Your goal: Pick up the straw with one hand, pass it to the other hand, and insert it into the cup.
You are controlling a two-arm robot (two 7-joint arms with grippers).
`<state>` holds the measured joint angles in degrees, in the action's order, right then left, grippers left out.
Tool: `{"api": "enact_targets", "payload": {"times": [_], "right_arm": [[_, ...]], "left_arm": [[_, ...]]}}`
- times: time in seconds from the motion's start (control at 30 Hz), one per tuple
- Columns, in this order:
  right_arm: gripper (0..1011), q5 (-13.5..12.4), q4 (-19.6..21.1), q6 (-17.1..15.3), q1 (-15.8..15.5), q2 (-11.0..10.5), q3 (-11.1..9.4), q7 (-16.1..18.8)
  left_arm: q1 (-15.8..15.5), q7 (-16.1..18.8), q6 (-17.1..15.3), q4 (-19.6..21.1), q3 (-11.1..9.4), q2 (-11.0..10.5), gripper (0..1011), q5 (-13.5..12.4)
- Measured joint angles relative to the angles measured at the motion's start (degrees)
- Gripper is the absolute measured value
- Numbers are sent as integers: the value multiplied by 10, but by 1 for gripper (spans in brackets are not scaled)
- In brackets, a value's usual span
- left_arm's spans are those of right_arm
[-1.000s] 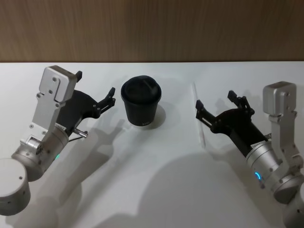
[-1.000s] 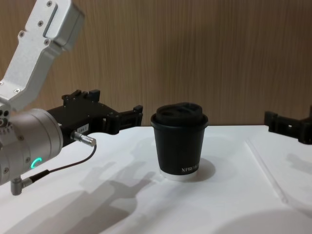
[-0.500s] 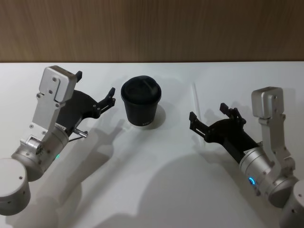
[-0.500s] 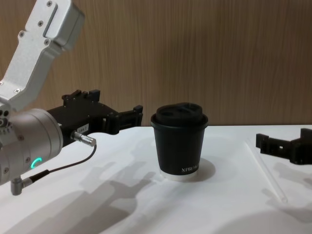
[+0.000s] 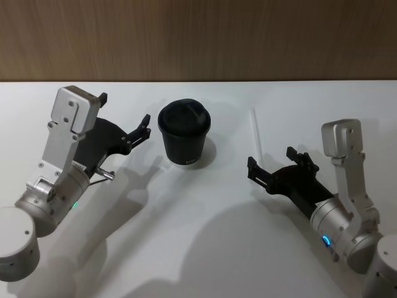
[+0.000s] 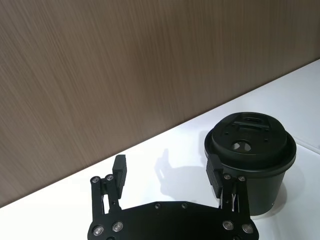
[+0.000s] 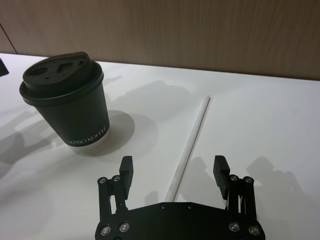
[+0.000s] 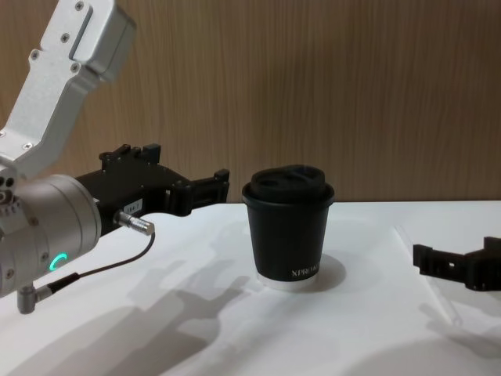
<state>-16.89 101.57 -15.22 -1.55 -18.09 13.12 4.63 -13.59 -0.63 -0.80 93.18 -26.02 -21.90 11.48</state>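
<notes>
— On the table (image 5: 186,211), what's in the cup (image 5: 184,133)?
— Lidded; inside hidden.
— The straw (image 7: 192,142)?
— Lying flat, near end between the right gripper (image 7: 172,165)'s spread jaws, touching neither. Left gripper (image 5: 124,110)'s jaws are parted beside the cup.

Bright, even light falls from overhead onto the white table (image 5: 322,105). The cup (image 5: 184,133) casts a soft, pale shadow to its right. Broader grey shadows spread nearer the robot.

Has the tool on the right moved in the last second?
Yes. The right tool has come down toward the table by the straw, dropping lower against the cup.
</notes>
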Motion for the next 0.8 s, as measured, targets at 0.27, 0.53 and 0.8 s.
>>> {"api": "enact_targets", "payload": {"times": [0.27, 0.53, 0.8], "right_arm": [[1001, 4, -4, -15, 1, 0, -2, -1], [1001, 8, -9, -27, 4, -3, -3, 5], [1001, 11, -16, -35, 8, -7, -3, 17]], "left_arm": [[0, 0, 0, 0, 0, 0, 1003, 0], [0, 0, 0, 0, 0, 0, 1003, 0], [0, 0, 0, 0, 0, 0, 1003, 0]]}}
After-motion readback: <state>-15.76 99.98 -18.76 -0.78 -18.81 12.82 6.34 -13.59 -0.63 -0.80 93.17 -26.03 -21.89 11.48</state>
